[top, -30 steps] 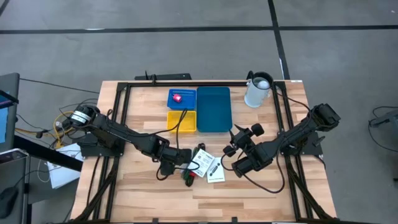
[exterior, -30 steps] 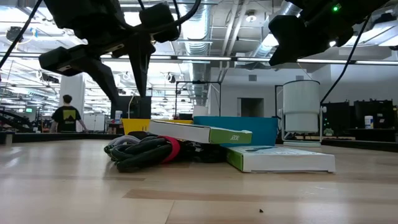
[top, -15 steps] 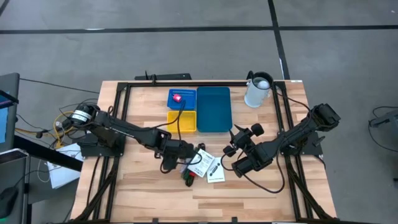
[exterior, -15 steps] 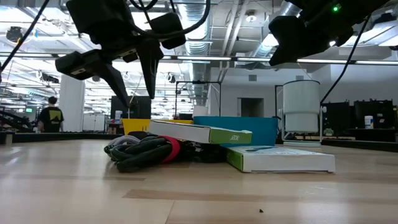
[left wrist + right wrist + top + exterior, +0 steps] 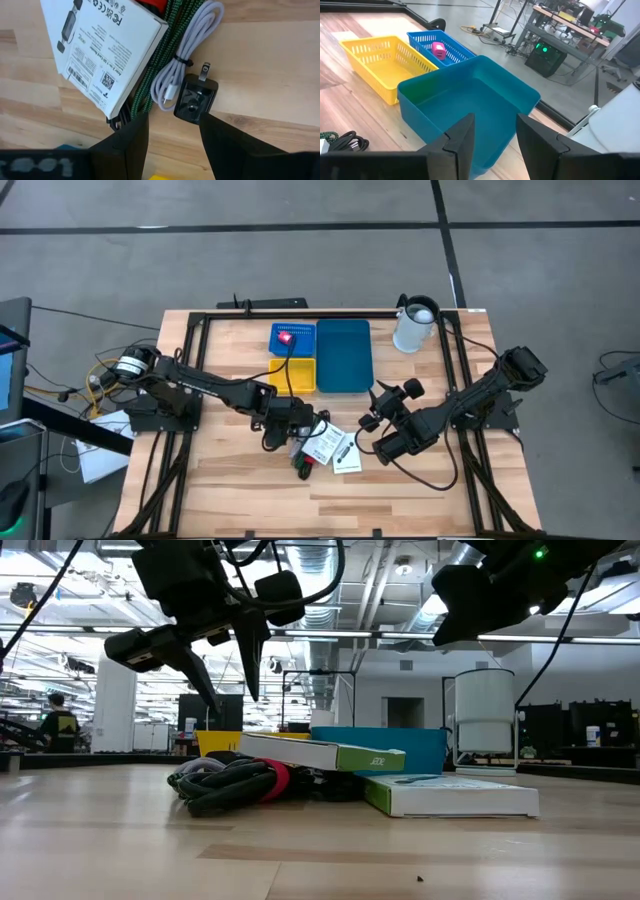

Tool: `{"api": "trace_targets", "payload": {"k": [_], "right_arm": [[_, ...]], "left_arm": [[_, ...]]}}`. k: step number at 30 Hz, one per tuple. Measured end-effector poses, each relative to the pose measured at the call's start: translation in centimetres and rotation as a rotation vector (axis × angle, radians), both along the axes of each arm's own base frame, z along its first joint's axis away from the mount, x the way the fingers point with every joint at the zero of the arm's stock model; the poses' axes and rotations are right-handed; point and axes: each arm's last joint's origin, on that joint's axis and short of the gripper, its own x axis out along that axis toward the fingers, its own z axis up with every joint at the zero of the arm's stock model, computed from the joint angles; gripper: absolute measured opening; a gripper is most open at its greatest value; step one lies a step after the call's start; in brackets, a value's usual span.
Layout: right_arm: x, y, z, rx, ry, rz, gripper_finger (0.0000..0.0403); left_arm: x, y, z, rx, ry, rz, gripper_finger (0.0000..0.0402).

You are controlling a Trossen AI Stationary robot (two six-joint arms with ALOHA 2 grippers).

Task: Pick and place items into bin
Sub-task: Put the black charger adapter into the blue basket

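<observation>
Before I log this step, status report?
Left gripper open, above the cable pile. Right gripper open, raised beside the boxes. Pink piece in blue basket. Teal bin empty.

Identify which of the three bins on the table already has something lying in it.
The small blue basket, the mesh one beside the yellow basket: a pink piece lies in it. The yellow basket and the large teal bin show only bare floors.

The table (image 5: 260, 65) is pale wood with a smooth, faintly satin grain. The box (image 5: 100, 45) is matt white printed card. The green cable (image 5: 172, 20) looks braided cloth; the white cable (image 5: 187, 52) is smooth plastic. The charger (image 5: 195, 97) is glossy black plastic with metal prongs. The teal bin (image 5: 470, 115) is smooth matt plastic; the yellow basket (image 5: 380, 62) and blue basket (image 5: 447, 47) are plastic mesh.
</observation>
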Motion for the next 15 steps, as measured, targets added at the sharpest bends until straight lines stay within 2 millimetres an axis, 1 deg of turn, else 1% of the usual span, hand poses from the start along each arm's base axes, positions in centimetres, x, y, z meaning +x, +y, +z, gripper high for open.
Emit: {"api": "trace_targets", "payload": {"k": [10, 15], "right_arm": [[0.19, 0.11, 0.01, 0.017, -0.023, 0.0, 0.0135], [0.18, 0.13, -0.05, 0.038, -0.011, 0.003, 0.0136]], "left_arm": [[-0.01, -0.09, -0.01, 0.019, -0.003, -0.022, 0.0166], [0.02, -0.07, 0.0, 0.01, -0.004, 0.01, 0.0166]]}}
